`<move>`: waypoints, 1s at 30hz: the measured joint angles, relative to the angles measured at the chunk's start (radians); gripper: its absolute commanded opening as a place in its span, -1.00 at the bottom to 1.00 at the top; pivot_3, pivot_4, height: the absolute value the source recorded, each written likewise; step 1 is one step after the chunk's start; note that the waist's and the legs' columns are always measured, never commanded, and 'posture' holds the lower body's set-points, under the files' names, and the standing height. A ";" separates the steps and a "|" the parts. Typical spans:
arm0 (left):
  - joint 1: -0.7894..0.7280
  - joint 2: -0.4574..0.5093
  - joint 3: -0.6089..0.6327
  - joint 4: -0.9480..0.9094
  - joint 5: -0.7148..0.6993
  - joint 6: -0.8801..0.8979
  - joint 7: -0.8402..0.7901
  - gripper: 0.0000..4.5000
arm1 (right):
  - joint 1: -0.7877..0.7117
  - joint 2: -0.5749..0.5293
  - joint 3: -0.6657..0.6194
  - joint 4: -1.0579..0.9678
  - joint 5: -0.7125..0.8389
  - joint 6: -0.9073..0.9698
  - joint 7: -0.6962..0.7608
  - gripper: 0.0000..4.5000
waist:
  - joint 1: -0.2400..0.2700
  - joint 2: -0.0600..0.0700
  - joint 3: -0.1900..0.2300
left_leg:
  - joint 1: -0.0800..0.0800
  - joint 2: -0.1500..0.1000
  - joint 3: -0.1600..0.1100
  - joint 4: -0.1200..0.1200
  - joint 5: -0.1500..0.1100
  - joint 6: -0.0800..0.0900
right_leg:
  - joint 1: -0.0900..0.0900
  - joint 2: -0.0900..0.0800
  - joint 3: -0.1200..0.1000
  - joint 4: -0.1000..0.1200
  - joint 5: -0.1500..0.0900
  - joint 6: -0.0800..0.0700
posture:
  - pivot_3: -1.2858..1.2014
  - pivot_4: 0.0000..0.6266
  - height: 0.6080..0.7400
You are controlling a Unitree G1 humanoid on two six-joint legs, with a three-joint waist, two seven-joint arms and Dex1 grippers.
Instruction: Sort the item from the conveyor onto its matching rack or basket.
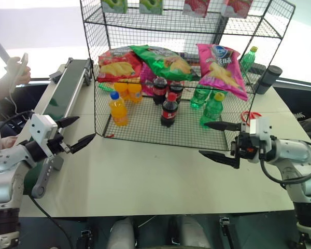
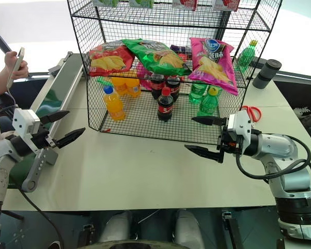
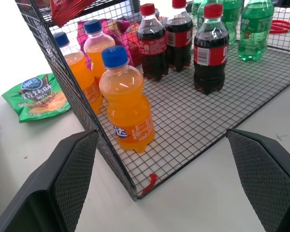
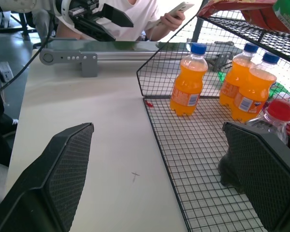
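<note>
The item, a magenta-pink chip bag [image 1: 221,68] with a blue logo, lies tilted on the right side of the middle shelf of the black wire rack [image 1: 140,127]. The dark-green conveyor [image 1: 67,88] runs along the table's left edge. My left gripper [image 1: 86,127] hangs open and holds nothing, between the conveyor's near end and the rack's front left corner. My right gripper [image 1: 202,138] is open with nothing between its fingers, just in front of the rack's front right corner and pointing left. Both grippers are well apart from the bag.
A red chip bag [image 1: 116,63] and a green chip bag [image 1: 163,61] share the middle shelf. Orange [image 1: 118,109], cola [image 1: 169,111] and green bottles [image 1: 212,110] stand on the bottom tier. Red scissors [image 1: 252,115] and a black cylinder [image 1: 269,78] lie at right. A person's hand [image 1: 16,72] holds a phone at left.
</note>
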 measured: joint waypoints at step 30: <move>0.011 -0.006 0.000 0.011 -0.008 -0.011 -0.005 1.00 | -0.014 0.010 0.029 0.039 -0.032 -0.029 0.000 0.99 | 0.000 0.000 0.000 | 0.000 0.000 0.000 0.000 0.000 0.000 | 0.000 0.000 0.000 0.000 0.000 0.000 | 0.03 -0.52 0.79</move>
